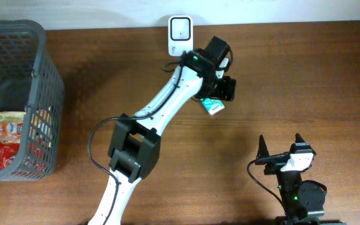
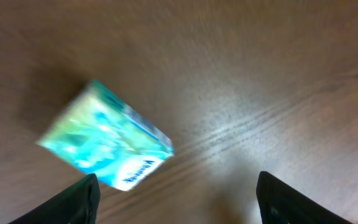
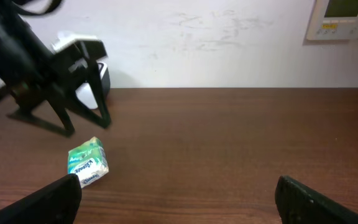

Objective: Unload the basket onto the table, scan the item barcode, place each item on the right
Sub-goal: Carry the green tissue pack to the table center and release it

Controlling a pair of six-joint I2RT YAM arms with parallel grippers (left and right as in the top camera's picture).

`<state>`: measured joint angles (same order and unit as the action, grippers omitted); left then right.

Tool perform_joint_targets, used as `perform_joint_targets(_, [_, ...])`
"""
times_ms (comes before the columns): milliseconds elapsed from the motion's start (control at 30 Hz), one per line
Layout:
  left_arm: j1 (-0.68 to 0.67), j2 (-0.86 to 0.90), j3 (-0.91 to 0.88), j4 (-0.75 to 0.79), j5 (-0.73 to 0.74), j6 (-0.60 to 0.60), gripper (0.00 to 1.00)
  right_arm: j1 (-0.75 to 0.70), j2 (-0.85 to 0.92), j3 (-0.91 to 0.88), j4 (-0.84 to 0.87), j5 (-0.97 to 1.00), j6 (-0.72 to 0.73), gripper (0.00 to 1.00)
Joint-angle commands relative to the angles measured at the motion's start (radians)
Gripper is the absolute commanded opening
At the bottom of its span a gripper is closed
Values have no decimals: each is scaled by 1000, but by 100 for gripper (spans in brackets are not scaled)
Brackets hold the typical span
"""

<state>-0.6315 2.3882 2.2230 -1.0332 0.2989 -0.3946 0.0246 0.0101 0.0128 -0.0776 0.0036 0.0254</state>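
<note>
Wooden table (image 1: 305, 69), white wall (image 3: 229, 43). Left claw (image 3: 87, 127) and right claw (image 3: 178, 182) gape, empty; box (image 3: 87, 163) lies loose. Only overhead shows the basket (image 1: 40, 81).

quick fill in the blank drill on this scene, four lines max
1. The green packet lies on the ____, outside any grip.
2. The left gripper hangs above it with its jaws ____.
3. The grey basket of snack packs stands on the robot's ____ side.
4. The right gripper holds ____.

Missing words: table; open; left; nothing
</note>
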Motion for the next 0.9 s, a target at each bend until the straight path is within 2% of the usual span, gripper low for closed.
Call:
perform_joint_targets(0, [127,-108,208,-151,-38,68,80,-5,-6,-7,-5,8,6,99])
perform_joint_targets(33, [209,-164,331,-266,-74,67,81,-5,-6,-7,-4,8,6,99])
perform_joint_targets(67, [366,-259,487,-461,-87,68,88,-5,-6,-7,-4,8,6,98])
perform_joint_targets(100, [470,-321,520,-515,-87,72,89,-5,-6,-7,-5,8,6,99])
perform_joint_targets(133, [608,-396,521,-495,-87,74,99,-5,-6,-7,-5,8,6,99])
perform_joint_targets(200, [1020,-476,521,-480,-142,39,99,-5,-6,-7,-5,8,6,99])
perform_joint_targets(233, [1211,-470,478,-525,-377,39,99,-5,-6,-7,-4,8,6,98])
perform_joint_targets(267, [1270,-470,381,-531,-443,6,99,-5,-6,-7,-5,8,6,99])
perform_joint_targets(300, [1284,-470,259,-512,-447,-43,99,-5,-6,-7,-4,8,6,99])
perform_joint_targets(333, [1281,-470,60,-435,-446,-65,100,-5,-6,-7,-4,8,6,98])
perform_joint_targets(367, [1281,-470,-165,-328,-447,-67,71,-5,-6,-7,-4,8,6,99])
perform_joint_targets(400, [1281,-470,-309,-262,-472,-137,70,-5,-6,-7,-4,8,6,99])
perform_joint_targets(467, [1283,-470,-506,-72,-483,-144,69,-5,-6,-7,-4,8,6,98])
perform_joint_targets(500, [1283,-470,-588,14,-526,-249,59,-5,-6,-7,-4,8,6,99])
perform_joint_targets(600, [1286,-470,-757,255,-525,-249,58,-5,-6,-7,-5,8,6,98])
perform_joint_targets(667, [1287,-470,-783,300,-532,-249,57,-5,-6,-7,-4,8,6,98])
perform_joint_targets(700, [1287,-470,-783,308,-555,-248,48,-5,-6,-7,-4,8,6,98])
perform_joint_targets(733, [1287,-470,-783,319,-558,-241,20,-5,-6,-7,-4,8,6,99])
perform_joint_targets(800, [1287,-490,-750,314,-554,-116,0,-5,-6,-7,-5,8,6,98])
perform_joint_targets(833, [1287,-566,-678,278,-479,-104,0,-5,-6,-7,-4,8,6,99])
perform_joint_targets(867, [1287,-727,-624,282,-227,-105,0,-5,-6,-7,-4,8,6,99])
